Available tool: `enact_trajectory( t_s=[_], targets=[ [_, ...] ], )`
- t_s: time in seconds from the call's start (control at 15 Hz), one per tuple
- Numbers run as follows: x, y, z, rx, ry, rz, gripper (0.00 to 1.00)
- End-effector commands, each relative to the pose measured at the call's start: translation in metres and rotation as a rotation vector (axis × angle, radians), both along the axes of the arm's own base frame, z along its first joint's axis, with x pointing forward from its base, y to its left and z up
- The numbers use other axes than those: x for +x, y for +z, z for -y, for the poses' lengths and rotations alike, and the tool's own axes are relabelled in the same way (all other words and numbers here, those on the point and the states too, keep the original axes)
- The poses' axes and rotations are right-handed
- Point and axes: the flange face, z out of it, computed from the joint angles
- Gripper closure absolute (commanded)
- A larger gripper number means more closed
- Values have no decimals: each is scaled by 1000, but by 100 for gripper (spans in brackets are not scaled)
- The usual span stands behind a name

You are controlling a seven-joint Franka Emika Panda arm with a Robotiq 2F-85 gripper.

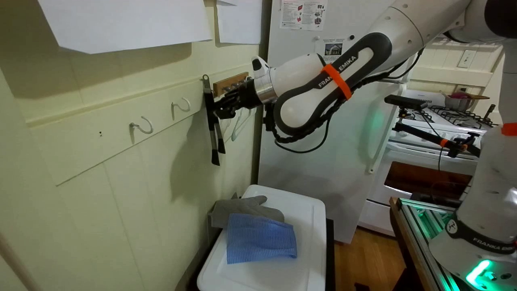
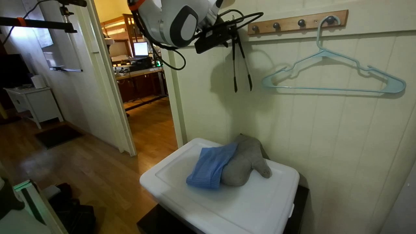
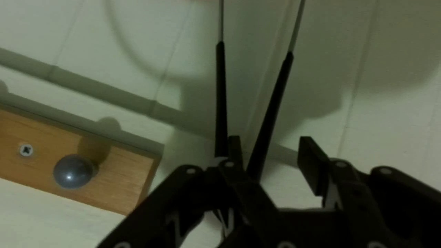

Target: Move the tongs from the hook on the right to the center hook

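The tongs, with black grips and thin metal arms, hang against the wall, legs down and slightly spread. They also show in an exterior view and in the wrist view. The hook that they hang from is hidden behind them. A bare center hook is on the white board to their left, with another bare hook further left. My gripper is open at the tongs' upper part. In the wrist view one tongs arm shows between my fingers; the other passes behind my left finger. I cannot tell whether they touch.
A wooden knob rack is beside the tongs, with a light blue hanger on one knob. Paper sheets hang above the hooks. Below, a white bin lid bears a blue cloth and a grey mitt. A fridge stands behind.
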Motion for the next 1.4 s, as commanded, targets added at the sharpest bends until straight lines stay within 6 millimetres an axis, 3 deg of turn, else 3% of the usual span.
enact_trajectory(
  t_s=[0.0, 0.2, 1.33],
  targets=[
    [-1, -1, -6, 12, 10, 8, 22],
    [4, -8, -12, 28, 21, -11, 1],
    [18, -53, -14, 216, -41, -135, 0]
  ],
)
